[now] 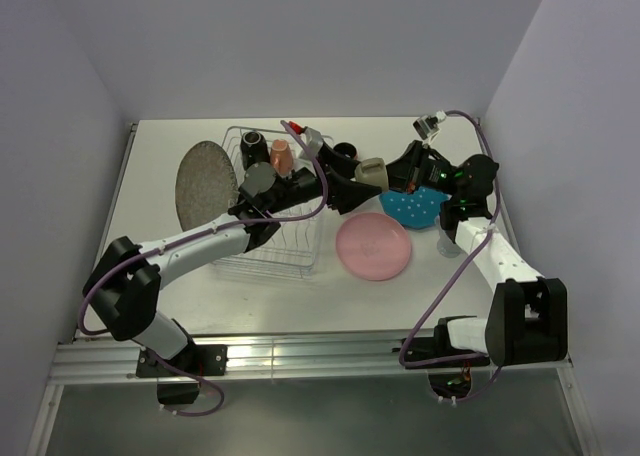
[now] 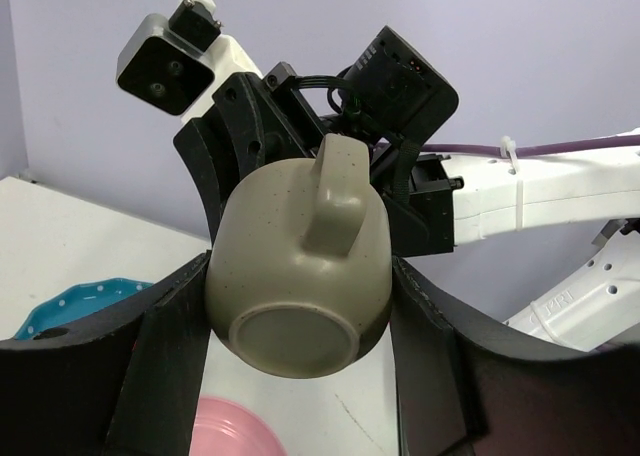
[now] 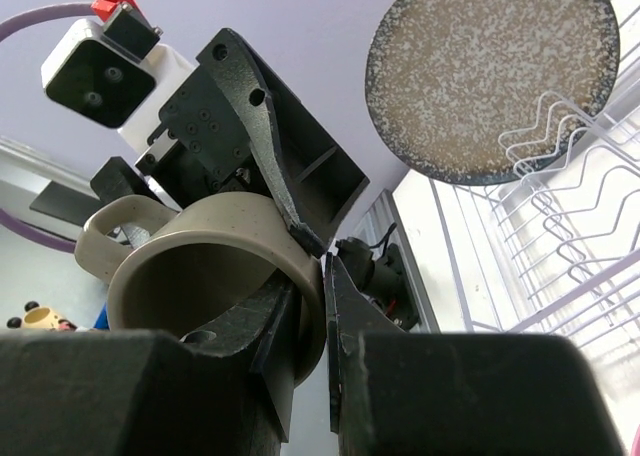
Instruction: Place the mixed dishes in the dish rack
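White surface [image 1: 300, 301], lilac walls [image 1: 300, 36] (plain). Grey-beige mug [image 1: 372, 172] aloft at 3 o'clock of dish rack [image 1: 290, 261]: right fingers [image 3: 350, 306] pinch its rim; left fingers [image 2: 160, 356] flank it, grip cannot be told.

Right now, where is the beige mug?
In the top view the beige mug is right of centre, up in the air between the left gripper and right gripper, just right of the dish rack, near the teal dotted plate.

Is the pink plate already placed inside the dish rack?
No, the pink plate lies flat on the table, beside the dish rack, not in it.
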`<state>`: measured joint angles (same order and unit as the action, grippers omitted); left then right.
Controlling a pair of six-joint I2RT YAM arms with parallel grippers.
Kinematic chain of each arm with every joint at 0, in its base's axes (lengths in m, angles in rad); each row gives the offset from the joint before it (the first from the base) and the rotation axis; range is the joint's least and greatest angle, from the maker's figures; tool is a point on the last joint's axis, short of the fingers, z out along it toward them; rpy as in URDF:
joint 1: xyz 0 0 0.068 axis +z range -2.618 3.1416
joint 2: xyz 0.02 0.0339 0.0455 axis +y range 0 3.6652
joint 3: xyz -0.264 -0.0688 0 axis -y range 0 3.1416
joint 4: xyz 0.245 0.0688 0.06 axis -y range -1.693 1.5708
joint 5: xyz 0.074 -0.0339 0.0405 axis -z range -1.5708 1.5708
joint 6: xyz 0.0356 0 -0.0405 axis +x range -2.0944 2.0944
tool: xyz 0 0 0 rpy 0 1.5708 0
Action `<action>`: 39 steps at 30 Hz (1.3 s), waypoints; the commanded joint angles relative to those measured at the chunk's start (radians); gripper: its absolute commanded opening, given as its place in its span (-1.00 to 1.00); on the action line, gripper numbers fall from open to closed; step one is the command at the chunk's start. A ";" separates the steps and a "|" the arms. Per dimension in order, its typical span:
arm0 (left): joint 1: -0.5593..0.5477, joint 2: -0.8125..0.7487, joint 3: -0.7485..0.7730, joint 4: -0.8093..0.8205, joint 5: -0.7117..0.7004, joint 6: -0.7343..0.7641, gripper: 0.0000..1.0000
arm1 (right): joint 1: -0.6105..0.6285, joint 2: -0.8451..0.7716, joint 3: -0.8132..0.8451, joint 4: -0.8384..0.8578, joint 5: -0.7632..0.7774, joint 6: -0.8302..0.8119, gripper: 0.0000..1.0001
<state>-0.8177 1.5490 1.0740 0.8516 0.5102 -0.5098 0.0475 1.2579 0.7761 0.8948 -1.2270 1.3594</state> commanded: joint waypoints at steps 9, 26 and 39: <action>0.012 -0.087 0.006 0.012 -0.030 0.013 -1.00 | 0.006 -0.040 0.026 -0.149 -0.012 -0.219 -0.06; 0.155 -0.240 -0.101 -0.129 -0.061 -0.006 -1.00 | -0.041 -0.153 0.063 -0.594 -0.080 -0.781 0.55; 0.236 -0.020 0.251 -0.880 -0.525 0.307 -1.00 | -0.208 -0.193 0.149 -1.197 0.037 -1.476 0.56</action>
<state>-0.5816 1.4612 1.2140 0.1551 0.1379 -0.3222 -0.1364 1.0962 0.8642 -0.1448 -1.2339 0.0921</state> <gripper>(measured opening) 0.681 0.777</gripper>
